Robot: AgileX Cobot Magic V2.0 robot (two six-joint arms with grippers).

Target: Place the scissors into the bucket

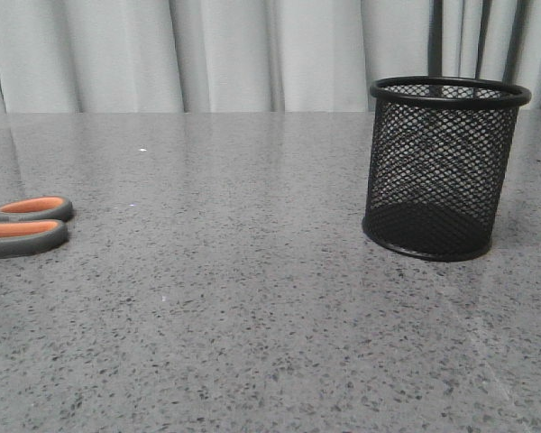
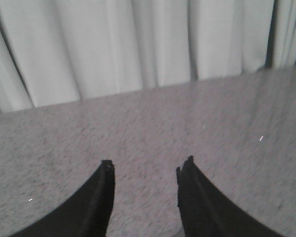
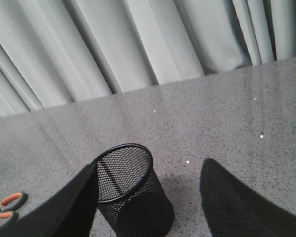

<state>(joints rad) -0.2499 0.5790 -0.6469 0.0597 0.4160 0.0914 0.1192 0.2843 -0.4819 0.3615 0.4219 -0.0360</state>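
Observation:
The scissors [image 1: 25,225] lie flat on the grey table at the far left of the front view; only the grey, orange-lined handles show, the blades are cut off by the frame edge. The handles also show in the right wrist view [image 3: 7,207]. The bucket [image 1: 444,167], a black wire-mesh cup, stands upright and empty at the right. In the right wrist view the bucket [image 3: 133,197] stands below and between the fingers of my open right gripper [image 3: 149,168], nearer one finger. My left gripper [image 2: 147,165] is open and empty over bare table. Neither gripper shows in the front view.
The grey speckled table [image 1: 234,298] runs back to pale curtains [image 1: 207,54] along its far edge. Nothing else lies on it between the scissors and the bucket.

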